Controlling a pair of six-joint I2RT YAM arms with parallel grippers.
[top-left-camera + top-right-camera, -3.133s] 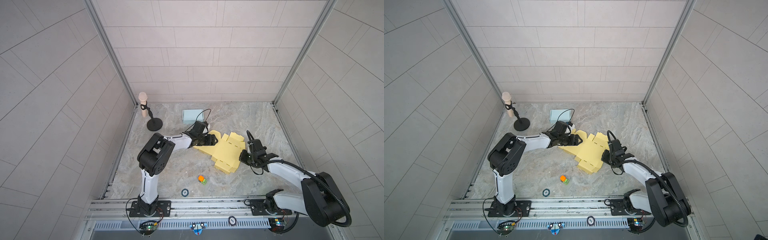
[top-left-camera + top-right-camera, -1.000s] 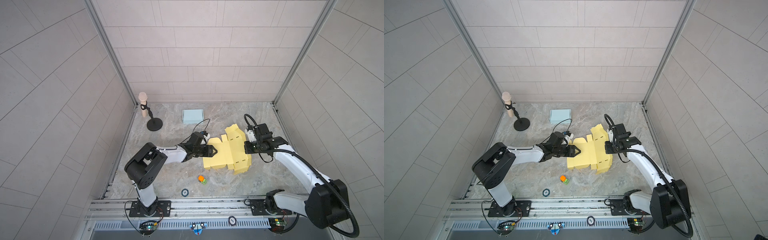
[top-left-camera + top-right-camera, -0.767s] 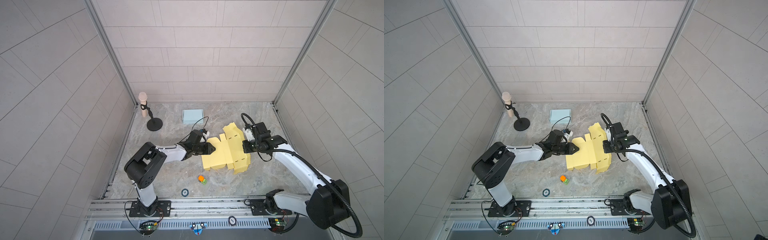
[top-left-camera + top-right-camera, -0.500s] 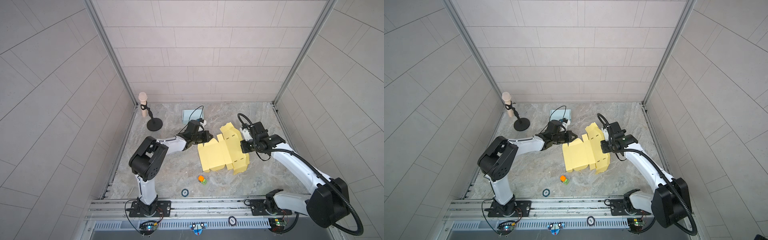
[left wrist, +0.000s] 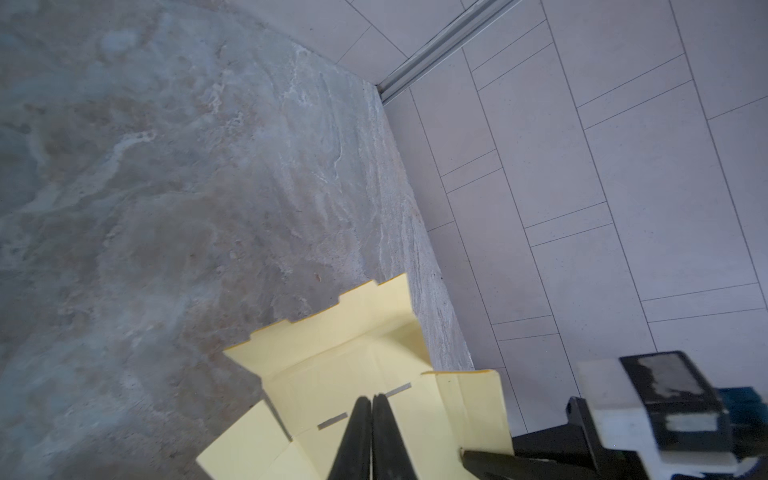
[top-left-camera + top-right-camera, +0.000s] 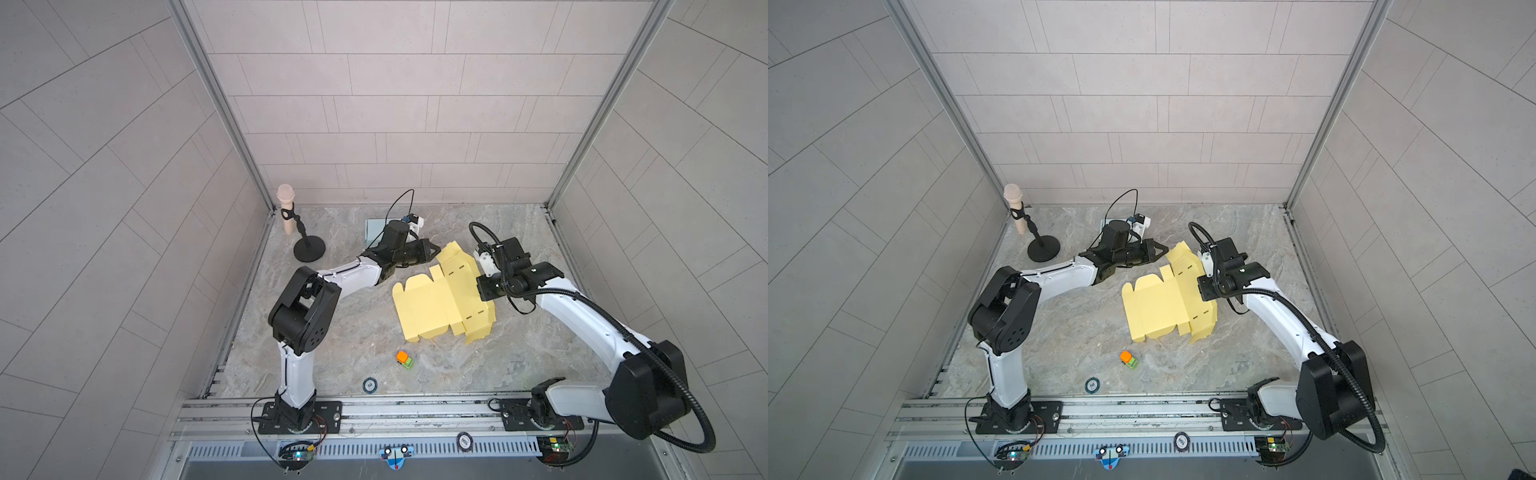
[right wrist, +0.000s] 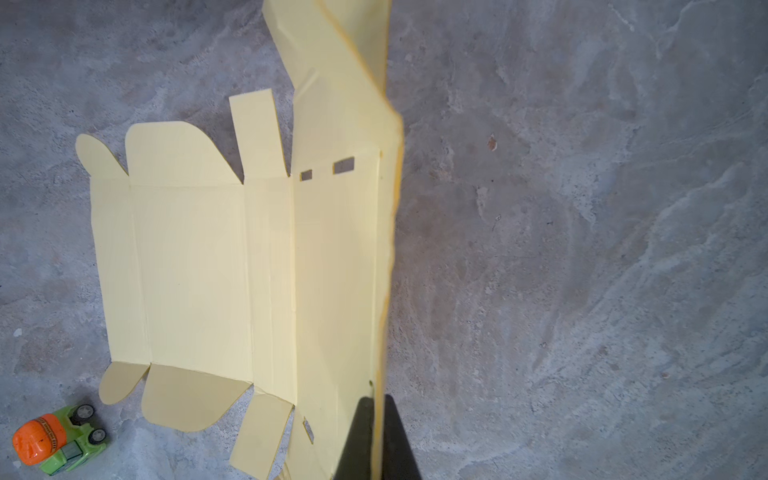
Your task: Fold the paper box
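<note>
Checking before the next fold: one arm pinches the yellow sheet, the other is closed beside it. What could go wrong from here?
1. The right gripper has its jaws shut on only a thin edge of the paper box; a pull could tear it or slip off.
2. The left gripper looks shut on nothing, so the sheet may slide instead of creasing.
3. The toy truck sits near the box's front corner and could snag a flap.

1. Pale grey tiled walls (image 6: 395, 104) close in the worktop on three sides, their long rectangular panels laid in staggered rows.
2. Aluminium posts (image 6: 220, 104) rise at the two far corners.
3. The worktop (image 6: 361, 336) has a matte, marbled grey-beige stone pattern.
4. A slotted metal rail (image 6: 415, 415) runs along its near edge.
5. The light is soft and even, and shadows are faint.
</note>
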